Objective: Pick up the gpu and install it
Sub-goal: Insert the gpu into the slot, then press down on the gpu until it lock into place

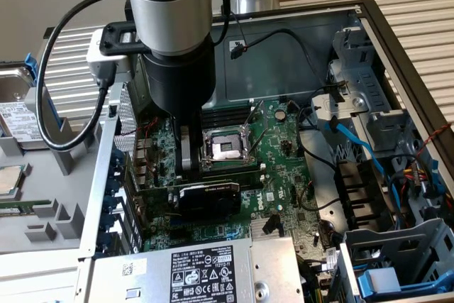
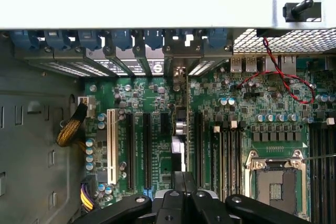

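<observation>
- The gpu point(image 1: 209, 195) stands on edge over the motherboard point(image 1: 284, 154), black shroud facing the exterior camera, in the slot area just below the empty CPU socket point(image 1: 225, 148).
- The tool point(image 1: 189, 164) sits at the card's top edge, near its end on the exterior view's left; fingers look closed on that edge.
- In the wrist view the card point(image 2: 179, 124) shows edge-on, a thin strip among the slots.
- We judge it light, stiff and fragile: hold the top edge or shroud, not the components or contacts.
</observation>
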Tool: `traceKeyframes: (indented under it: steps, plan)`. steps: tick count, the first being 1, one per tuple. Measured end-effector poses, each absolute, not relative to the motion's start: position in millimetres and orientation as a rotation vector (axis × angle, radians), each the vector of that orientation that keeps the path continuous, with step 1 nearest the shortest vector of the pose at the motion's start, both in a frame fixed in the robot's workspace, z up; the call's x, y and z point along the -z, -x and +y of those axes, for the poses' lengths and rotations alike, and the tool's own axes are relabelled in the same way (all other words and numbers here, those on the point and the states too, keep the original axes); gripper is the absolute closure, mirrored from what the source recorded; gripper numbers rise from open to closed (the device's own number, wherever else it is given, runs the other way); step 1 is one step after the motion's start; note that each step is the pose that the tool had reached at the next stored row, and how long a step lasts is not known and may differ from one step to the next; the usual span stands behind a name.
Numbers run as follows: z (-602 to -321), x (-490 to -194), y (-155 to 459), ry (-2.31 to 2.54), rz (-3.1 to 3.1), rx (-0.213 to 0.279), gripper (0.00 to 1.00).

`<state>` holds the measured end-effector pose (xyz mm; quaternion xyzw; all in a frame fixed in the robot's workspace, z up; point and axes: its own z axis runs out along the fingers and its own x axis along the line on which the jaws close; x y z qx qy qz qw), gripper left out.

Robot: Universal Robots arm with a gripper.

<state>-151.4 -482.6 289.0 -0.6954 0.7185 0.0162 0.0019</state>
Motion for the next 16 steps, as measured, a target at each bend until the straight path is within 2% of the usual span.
traceKeyframes:
  steps: [16]
  plan:
    - [-481.0,-288.9,157.4,2.181,2.254,-0.051,0.89]
